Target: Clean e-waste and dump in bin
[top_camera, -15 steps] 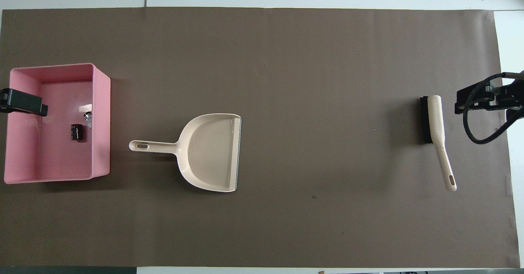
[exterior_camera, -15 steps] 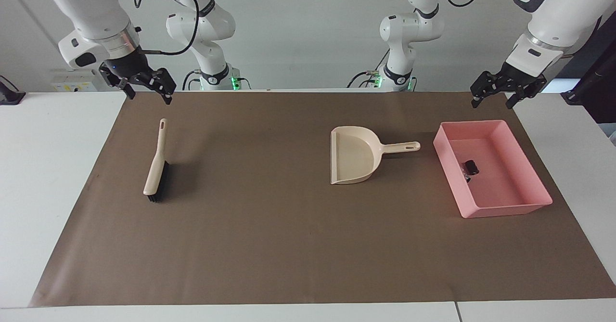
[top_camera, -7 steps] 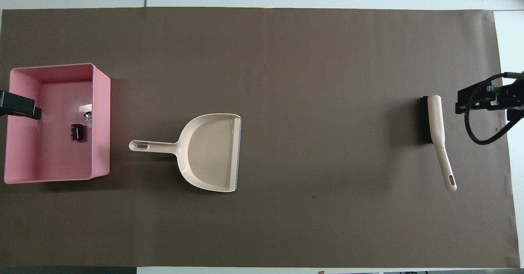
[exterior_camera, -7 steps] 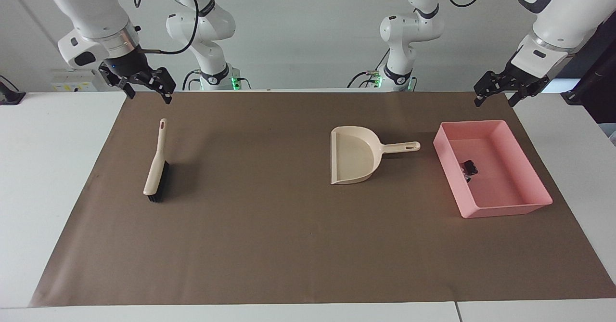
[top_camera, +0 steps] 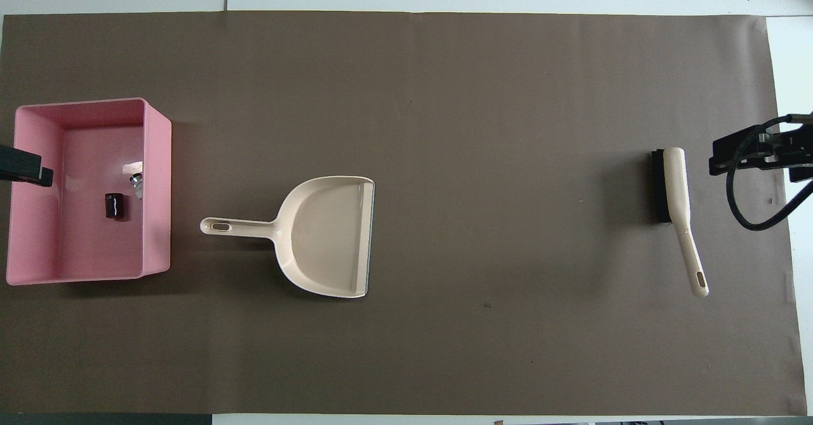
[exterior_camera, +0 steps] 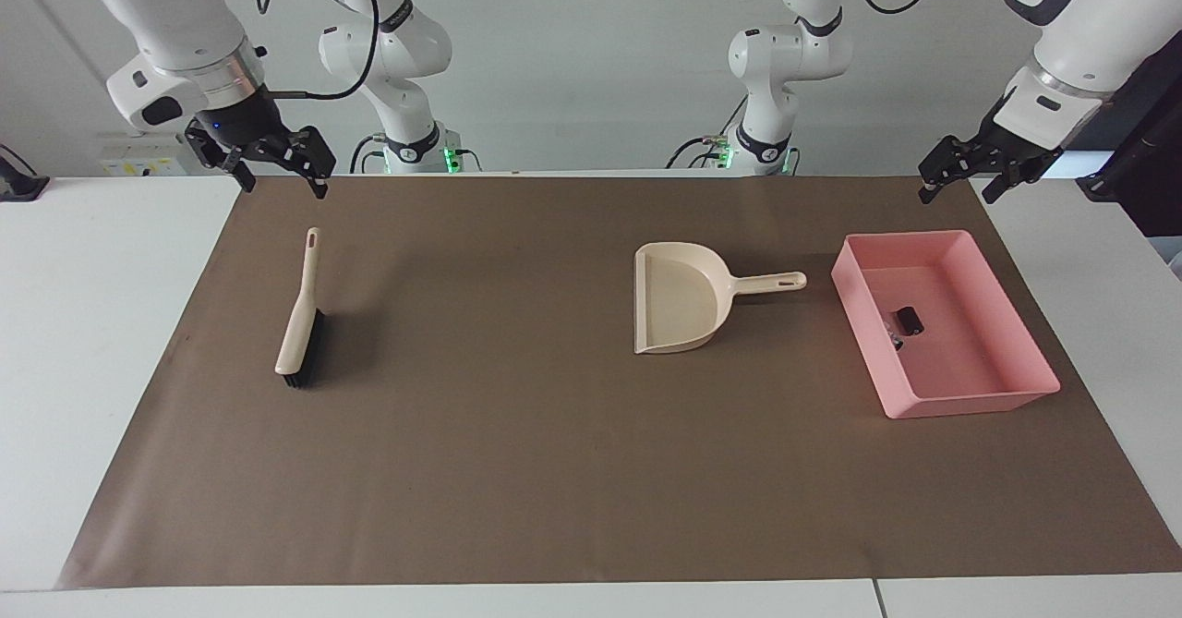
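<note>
1. Since a second ago I see the left hand (exterior_camera: 958, 182) has drawn back from over the bin (exterior_camera: 1016, 318) toward the counter edge, and the dark cylinder (exterior_camera: 910, 320) in the bin has shifted a little; the brush, the dustpan and the bin have not moved.
2. Nearest the robots, the left hand hangs over the mat's edge at the left arm's end, its fingers apart and holding nothing.
3. The right hand (exterior_camera: 272, 175) hangs over the mat's corner at the right arm's end, fingers apart, also empty.
4. The brush (exterior_camera: 300, 318) lies on the brown mat (exterior_camera: 517, 452) that covers the counter (exterior_camera: 102, 322), below the right hand, its handle end nearer the robots and its bristles farther out.
5. The beige dustpan (exterior_camera: 679, 302) lies flat near the middle, its handle pointing at the bin.
6. The pink bin sits at the left arm's end, just beside the dustpan handle.
7. Both e-waste parts lie inside the bin: the dark cylinder on the floor, the white-grey cylinder (top_camera: 136, 183) against the wall on the dustpan's side.
</note>
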`<state>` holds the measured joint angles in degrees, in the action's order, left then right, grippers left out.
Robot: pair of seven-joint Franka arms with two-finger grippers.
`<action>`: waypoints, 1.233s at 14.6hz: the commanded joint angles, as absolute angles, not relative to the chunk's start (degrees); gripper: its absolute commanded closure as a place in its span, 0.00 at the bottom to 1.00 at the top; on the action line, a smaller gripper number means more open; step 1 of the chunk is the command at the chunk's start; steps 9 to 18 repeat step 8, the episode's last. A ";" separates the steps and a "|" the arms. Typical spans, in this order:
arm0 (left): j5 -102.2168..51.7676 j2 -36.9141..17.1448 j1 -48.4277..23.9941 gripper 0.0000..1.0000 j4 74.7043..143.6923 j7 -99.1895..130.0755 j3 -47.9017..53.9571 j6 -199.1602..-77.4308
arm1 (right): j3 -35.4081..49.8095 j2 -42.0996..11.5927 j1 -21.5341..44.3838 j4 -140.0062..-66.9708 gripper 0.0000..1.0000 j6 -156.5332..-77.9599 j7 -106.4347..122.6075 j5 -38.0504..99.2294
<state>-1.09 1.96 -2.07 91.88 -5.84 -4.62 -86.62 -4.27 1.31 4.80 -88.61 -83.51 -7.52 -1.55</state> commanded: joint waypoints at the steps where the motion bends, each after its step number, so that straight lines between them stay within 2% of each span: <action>1: -1.49 2.37 -3.43 0.02 91.93 -5.71 -5.89 -85.43 | -4.04 2.20 4.04 -88.95 0.01 -83.76 -6.15 -1.93; 6: -1.58 2.81 -1.23 0.02 92.81 -5.10 -2.55 -85.43 | -4.04 2.29 4.13 -89.03 0.01 -83.85 -6.42 -1.85; 18: -1.58 2.90 -1.32 0.02 93.16 -4.48 -2.55 -85.52 | -4.04 2.29 4.04 -89.12 0.01 -83.85 -6.33 -1.85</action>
